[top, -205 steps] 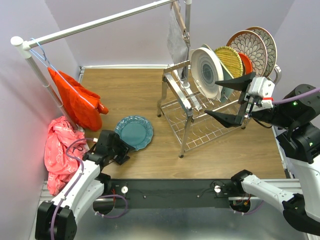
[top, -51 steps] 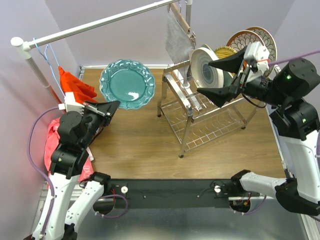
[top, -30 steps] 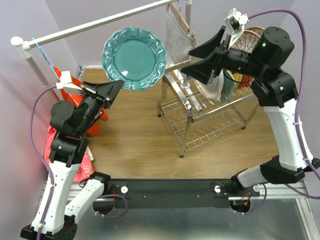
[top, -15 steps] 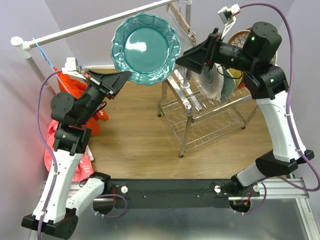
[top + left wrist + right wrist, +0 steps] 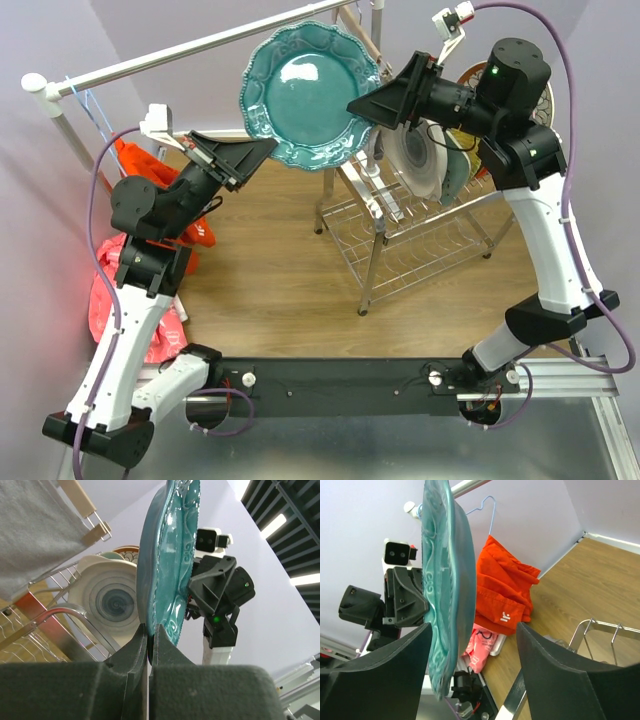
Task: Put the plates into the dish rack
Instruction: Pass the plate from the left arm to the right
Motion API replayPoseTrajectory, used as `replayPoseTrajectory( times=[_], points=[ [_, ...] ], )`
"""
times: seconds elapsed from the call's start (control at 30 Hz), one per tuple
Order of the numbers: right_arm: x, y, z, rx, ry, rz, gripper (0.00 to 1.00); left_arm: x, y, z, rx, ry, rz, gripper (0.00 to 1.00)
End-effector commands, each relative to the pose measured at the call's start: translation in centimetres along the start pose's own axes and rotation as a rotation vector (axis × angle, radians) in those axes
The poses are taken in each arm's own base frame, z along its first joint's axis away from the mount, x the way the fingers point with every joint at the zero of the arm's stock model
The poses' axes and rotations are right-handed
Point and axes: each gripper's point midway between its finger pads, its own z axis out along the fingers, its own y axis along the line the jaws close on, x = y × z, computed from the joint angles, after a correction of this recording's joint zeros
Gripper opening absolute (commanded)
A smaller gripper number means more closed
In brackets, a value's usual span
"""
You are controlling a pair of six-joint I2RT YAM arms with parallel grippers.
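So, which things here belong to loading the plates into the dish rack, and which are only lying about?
For the job: teal scalloped plate, clamped in the left gripper; right gripper, open around its rim; dish rack; white-grey swirl plate already racked.
Just lying about: white clothes rail, orange garment, pink bag, grey cloth on a wooden hanger.

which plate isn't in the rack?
The teal scalloped plate: the left gripper holds it aloft by its rim; the other plates stand in the dish rack.
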Motion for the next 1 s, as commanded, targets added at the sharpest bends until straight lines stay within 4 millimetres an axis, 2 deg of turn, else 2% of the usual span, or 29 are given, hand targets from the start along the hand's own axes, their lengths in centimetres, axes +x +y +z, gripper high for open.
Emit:
replayPoseTrajectory(
  times=[0.0,0.03,0.17,0.2,0.23,0.37,0.4,0.6,0.63,0.67,0.77,0.87,0.97],
  points=[
    [-1.3,0.6,0.2,-0.017,-0.041,0.026,0.68,-1.6,-7.6,-0.5,0.247,-0.07,0.077,0.0],
    [-1.3,0.6,0.3,-0.016,-0.043,0.032,0.66,-1.4,-7.7,-0.4,0.252,-0.065,0.075,0.0],
    [-1.8,0.9,0.3,-0.022,-0.059,0.022,0.47,-1.3,-7.7,0.1,0.254,-0.065,0.073,0.0],
    [-2.0,1.2,0.1,-0.03,-0.062,0.012,0.39,-1.4,-7.6,0.2,0.251,-0.066,0.075,0.0],
    [-2.1,1.5,0.0,-0.04,-0.066,-0.005,0.35,-1.3,-7.6,0.2,0.252,-0.065,0.076,0.0],
    [-2.4,2.5,-0.6,-0.068,-0.073,-0.048,0.05,-1.2,-7.0,0.3,0.239,-0.07,0.076,0.0],
    [-2.3,2.4,-0.6,-0.068,-0.07,-0.05,0.01,-1.2,-6.8,0.3,0.232,-0.068,0.076,0.0],
    [-3.0,3.7,-1.3,-0.101,-0.088,-0.131,0.0,-0.8,-6.0,0.5,0.214,-0.055,0.085,0.0],
    [-3.6,4.5,-1.7,-0.113,-0.108,-0.169,0.0,-0.7,-5.7,0.6,0.207,-0.053,0.084,0.06],
    [-3.9,4.5,-1.8,-0.114,-0.116,-0.184,0.0,-0.7,-5.7,0.6,0.208,-0.053,0.095,0.24],
    [-5.4,5.9,-2.6,-0.12,-0.169,-0.258,0.0,-0.7,-5.5,0.6,0.187,-0.05,0.11,0.44],
    [-6.2,6.4,-3.2,-0.114,-0.199,-0.304,0.0,-0.7,-5.0,0.5,0.159,-0.052,0.134,0.54],
    [-6.7,6.8,-3.8,-0.103,-0.225,-0.338,0.0,-1.1,-4.5,0.2,0.12,-0.075,0.162,0.57]
  ],
)
